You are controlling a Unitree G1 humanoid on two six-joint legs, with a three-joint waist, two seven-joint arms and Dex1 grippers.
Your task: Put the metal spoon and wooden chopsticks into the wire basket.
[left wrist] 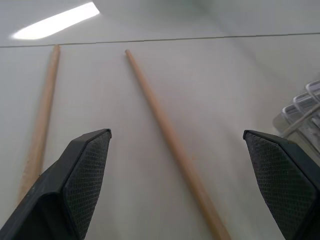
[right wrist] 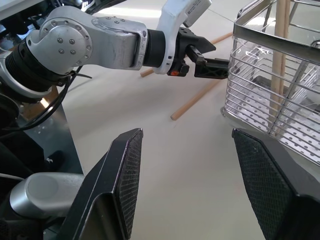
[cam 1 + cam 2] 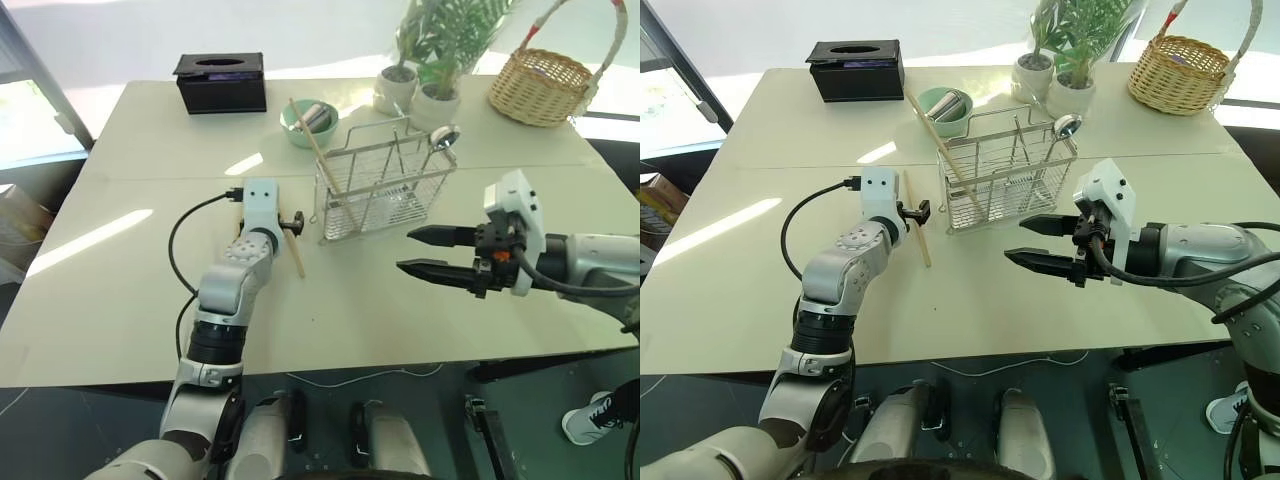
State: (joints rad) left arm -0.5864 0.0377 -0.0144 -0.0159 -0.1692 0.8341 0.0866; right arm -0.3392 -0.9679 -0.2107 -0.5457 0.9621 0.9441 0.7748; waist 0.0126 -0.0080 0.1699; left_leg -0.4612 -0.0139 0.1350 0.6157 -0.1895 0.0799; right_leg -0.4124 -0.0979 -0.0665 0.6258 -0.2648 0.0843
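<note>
The wire basket (image 3: 372, 152) stands mid-table. The metal spoon (image 3: 443, 136) is upright in its far right corner, bowl up. One of the wooden chopsticks (image 3: 318, 155) leans in the basket's left end. Another chopstick (image 1: 170, 140) lies flat on the table left of the basket, between the fingers of my open left gripper (image 1: 175, 135), which hangs just above it. A further chopstick (image 1: 40, 125) lies outside the left finger (image 1: 85, 170). My right gripper (image 3: 405, 249) hovers open and empty in front of the basket, pointing left.
At the back stand a black tissue box (image 3: 221, 82), a green bowl (image 3: 308, 122) holding something metal, two white-potted plants (image 3: 415, 85) and a wicker basket (image 3: 542, 85) with a hoop handle. The table's front edge (image 3: 330, 370) runs near the arms.
</note>
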